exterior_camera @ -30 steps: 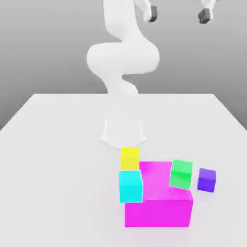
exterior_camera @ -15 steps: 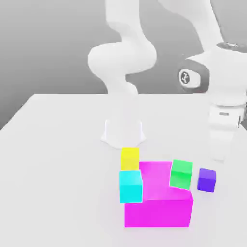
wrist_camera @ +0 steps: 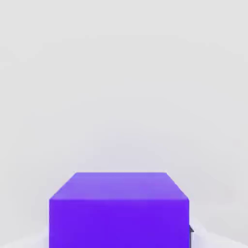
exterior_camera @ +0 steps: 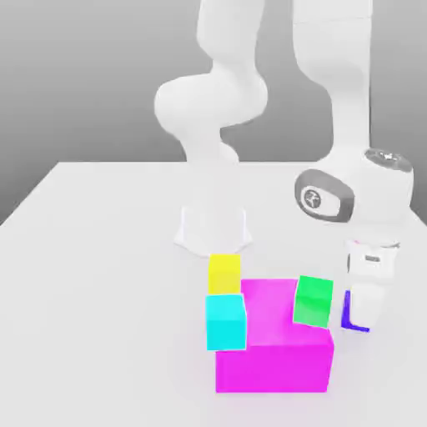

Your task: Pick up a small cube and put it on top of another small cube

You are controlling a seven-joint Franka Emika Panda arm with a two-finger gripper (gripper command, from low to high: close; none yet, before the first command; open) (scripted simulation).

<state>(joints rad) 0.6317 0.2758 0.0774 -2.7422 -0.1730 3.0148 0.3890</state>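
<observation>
A: Where's the small cube [wrist_camera: 118,210]?
B: On the smooth white worktop [exterior_camera: 100,275], right of the glossy magenta block [exterior_camera: 275,350] in the exterior view.
A: And the pincer [exterior_camera: 364,313]?
B: Pinching that matte, sharp-edged cube.

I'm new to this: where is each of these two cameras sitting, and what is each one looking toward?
Exterior view: off the arm, above the table, looking across the blocks toward the robot's base; the white arm and its hand come down over the purple cube, beside the green cube.
Hand view: on the hand, looking at the purple cube close up against the table; a dark sliver at the cube's edge may be the robot's.
Shared: the purple cube and the table.
</observation>
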